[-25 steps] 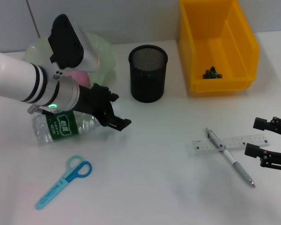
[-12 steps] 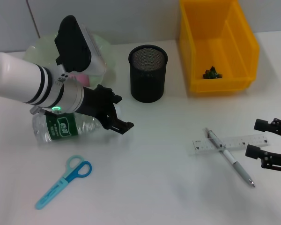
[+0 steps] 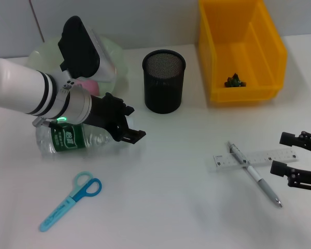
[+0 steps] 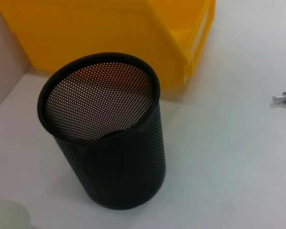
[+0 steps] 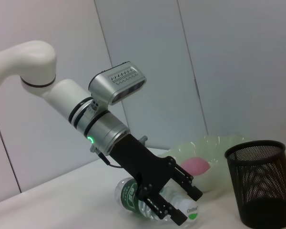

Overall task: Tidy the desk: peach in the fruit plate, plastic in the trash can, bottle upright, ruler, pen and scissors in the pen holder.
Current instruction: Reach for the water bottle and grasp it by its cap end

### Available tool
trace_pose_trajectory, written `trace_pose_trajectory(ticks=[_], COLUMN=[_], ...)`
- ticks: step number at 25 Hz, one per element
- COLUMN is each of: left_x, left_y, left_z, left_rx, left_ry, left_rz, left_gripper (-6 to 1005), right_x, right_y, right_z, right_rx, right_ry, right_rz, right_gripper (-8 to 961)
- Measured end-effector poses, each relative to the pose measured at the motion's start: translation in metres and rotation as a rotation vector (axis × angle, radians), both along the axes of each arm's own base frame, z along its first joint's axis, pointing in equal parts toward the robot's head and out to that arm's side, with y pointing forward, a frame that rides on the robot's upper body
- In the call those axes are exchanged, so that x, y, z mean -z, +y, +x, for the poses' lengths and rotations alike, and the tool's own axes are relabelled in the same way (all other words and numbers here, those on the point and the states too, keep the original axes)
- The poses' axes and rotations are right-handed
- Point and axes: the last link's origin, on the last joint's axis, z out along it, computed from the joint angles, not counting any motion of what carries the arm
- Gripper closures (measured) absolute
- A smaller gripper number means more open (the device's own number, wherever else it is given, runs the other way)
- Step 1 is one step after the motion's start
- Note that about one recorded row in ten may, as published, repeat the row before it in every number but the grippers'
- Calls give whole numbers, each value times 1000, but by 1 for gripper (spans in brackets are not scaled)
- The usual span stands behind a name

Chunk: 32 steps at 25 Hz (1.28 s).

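Observation:
A clear bottle [image 3: 67,138] with a green label lies on its side at the left, also seen as the bottle [image 5: 150,202]. My left gripper [image 3: 130,123] hangs open over its cap end, fingers spread. The pink peach [image 3: 86,83] rests in the pale green fruit plate [image 3: 119,58]. The black mesh pen holder [image 3: 164,80] stands mid-table, and it fills the left wrist view as the pen holder [image 4: 105,143]. A dark plastic scrap [image 3: 234,81] lies in the yellow bin [image 3: 272,46]. The pen [image 3: 255,175] crosses the ruler [image 3: 264,156]; my right gripper [image 3: 296,160] is open beside them. Blue scissors [image 3: 70,201] lie front left.
The yellow bin [image 4: 133,33] stands to the right of the pen holder. A grey wall backs the table. White tabletop stretches between the scissors and the pen.
My left wrist has turned slightly over the bottle, and the gripper has stayed near its cap end. The right arm has not moved.

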Motion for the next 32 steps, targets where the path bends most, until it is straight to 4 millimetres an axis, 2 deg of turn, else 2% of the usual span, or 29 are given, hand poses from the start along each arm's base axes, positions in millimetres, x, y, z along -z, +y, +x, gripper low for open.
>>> trace_pose_trajectory(ticks=[9,20,32], left_x=[-2,0,3], left_y=[2,0,0], left_z=[2,2,-2], left_rx=[-2,10,7], left_ry=[-6,14,29], left_rz=[16,7,12], left_gripper=[296,215,209], right_x=[1,2,5], right_y=[0,0,4], right_z=[0,1,1], right_rx=[-2,2,6], right_ry=[-6,-7,-17], right_rz=[-10,-17,-36], right_gripper=[120,120,121])
